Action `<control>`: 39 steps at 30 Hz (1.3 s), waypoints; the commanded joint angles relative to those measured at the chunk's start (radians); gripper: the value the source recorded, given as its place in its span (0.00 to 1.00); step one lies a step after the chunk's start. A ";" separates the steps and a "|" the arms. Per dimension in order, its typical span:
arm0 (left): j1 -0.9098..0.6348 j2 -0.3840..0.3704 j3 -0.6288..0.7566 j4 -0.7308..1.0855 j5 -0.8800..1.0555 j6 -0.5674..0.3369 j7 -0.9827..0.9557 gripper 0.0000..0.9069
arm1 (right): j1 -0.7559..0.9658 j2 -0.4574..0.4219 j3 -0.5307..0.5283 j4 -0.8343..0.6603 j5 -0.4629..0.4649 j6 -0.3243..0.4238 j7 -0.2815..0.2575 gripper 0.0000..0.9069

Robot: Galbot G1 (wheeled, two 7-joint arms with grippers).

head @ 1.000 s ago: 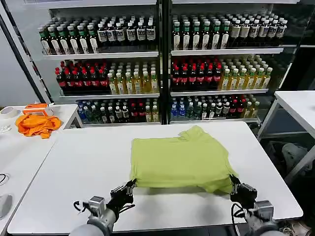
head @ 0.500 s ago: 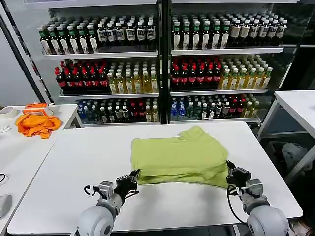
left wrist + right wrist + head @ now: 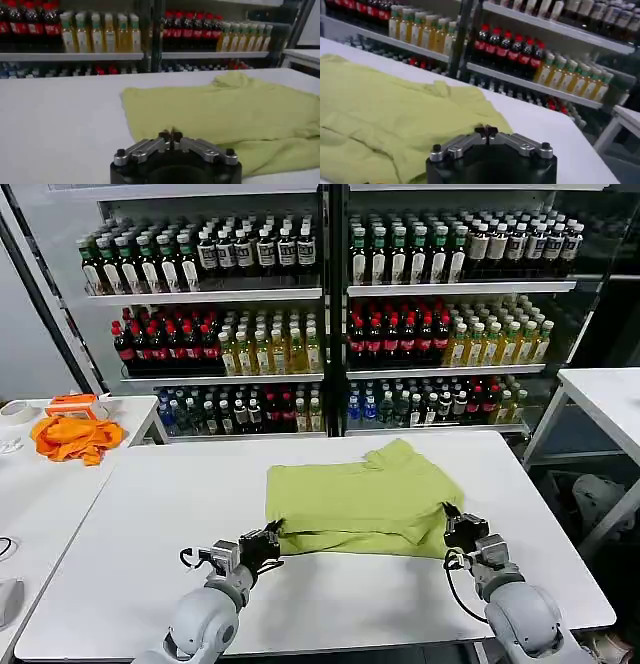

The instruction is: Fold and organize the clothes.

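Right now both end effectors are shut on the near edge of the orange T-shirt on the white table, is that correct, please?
Not quite: the T-shirt is lime yellow-green, not orange, as the head view shows. The left end effector and right end effector are shut on its near edge on the white table.

I count one yellow-green T-shirt (image 3: pixel 362 499) on one white table (image 3: pixel 160 534), my two grippers, left (image 3: pixel 268 540) and right (image 3: pixel 458 530), one orange cloth heap (image 3: pixel 75 436), and two drink coolers (image 3: pixel 330 304) with bottles beyond counting.
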 commanded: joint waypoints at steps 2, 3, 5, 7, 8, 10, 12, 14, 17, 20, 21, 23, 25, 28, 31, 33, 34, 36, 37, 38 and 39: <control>-0.010 -0.002 0.003 0.017 0.016 -0.003 -0.004 1.00 | -0.031 0.011 0.036 0.014 -0.020 0.004 0.000 1.00; -0.003 -0.004 0.001 0.014 0.016 -0.003 -0.006 1.00 | -0.041 0.013 0.046 0.021 -0.011 0.003 0.004 1.00; 0.010 -0.012 -0.008 0.004 0.017 -0.003 -0.008 1.00 | -0.082 0.020 0.087 0.053 0.011 -0.016 0.013 1.00; 0.028 -0.014 -0.015 -0.012 0.017 -0.003 -0.010 1.00 | -0.141 0.027 0.135 0.085 0.029 -0.032 0.020 1.00; 0.041 -0.015 -0.018 -0.022 0.017 -0.003 -0.011 1.00 | -0.169 0.031 0.153 0.091 0.042 -0.039 0.026 1.00; 0.061 -0.016 -0.027 -0.033 0.017 -0.004 -0.011 1.00 | -0.203 0.038 0.181 0.094 0.068 -0.053 0.035 1.00; 0.081 -0.018 -0.034 -0.041 0.017 -0.005 -0.011 1.00 | -0.227 0.045 0.202 0.090 0.091 -0.064 0.040 1.00; 0.090 -0.021 -0.039 -0.038 0.016 -0.005 -0.012 1.00 | -0.247 0.052 0.214 0.079 0.130 -0.078 0.046 1.00; 0.096 -0.027 -0.043 -0.029 0.013 -0.006 -0.015 0.96 | -0.246 0.063 0.216 0.055 0.166 -0.090 0.061 1.00; 0.095 -0.031 -0.044 -0.018 0.012 -0.009 -0.019 0.03 | -0.239 0.074 0.215 0.042 0.189 -0.101 0.074 1.00; 0.093 -0.032 -0.044 -0.014 0.012 -0.011 -0.020 0.02 | -0.238 0.075 0.214 0.041 0.192 -0.102 0.075 1.00; 0.091 -0.033 -0.042 -0.008 0.013 -0.019 -0.020 0.02 | -0.234 0.078 0.208 0.034 0.202 -0.104 0.075 1.00; 0.090 -0.033 -0.041 -0.002 0.014 -0.032 -0.019 0.02 | -0.232 0.079 0.203 0.031 0.207 -0.101 0.075 0.69; 0.089 -0.034 -0.039 0.004 0.015 -0.035 -0.018 0.02 | -0.224 0.082 0.193 0.027 0.213 -0.094 0.077 0.02; 0.091 -0.033 -0.038 0.008 0.015 -0.034 -0.017 0.02 | -0.219 0.082 0.191 0.027 0.214 -0.086 0.077 0.00; 0.094 -0.032 -0.038 0.008 0.014 -0.033 -0.014 0.02 | -0.220 0.082 0.190 0.029 0.214 -0.085 0.077 0.00; 0.095 -0.031 -0.038 0.008 0.013 -0.033 -0.014 0.02 | -0.221 0.081 0.190 0.030 0.214 -0.083 0.076 0.00; 0.099 -0.030 -0.039 0.007 0.013 -0.031 -0.012 0.02 | -0.224 0.080 0.191 0.031 0.213 -0.080 0.075 0.00; 0.100 -0.029 -0.039 0.007 0.012 -0.030 -0.010 0.02 | -0.224 0.080 0.191 0.032 0.212 -0.079 0.075 0.00; 0.101 -0.029 -0.039 0.007 0.011 -0.030 -0.009 0.02 | -0.224 0.080 0.191 0.032 0.212 -0.078 0.074 0.00; 0.101 -0.029 -0.040 0.008 0.009 -0.030 -0.008 0.02 | -0.224 0.080 0.192 0.033 0.212 -0.077 0.074 0.00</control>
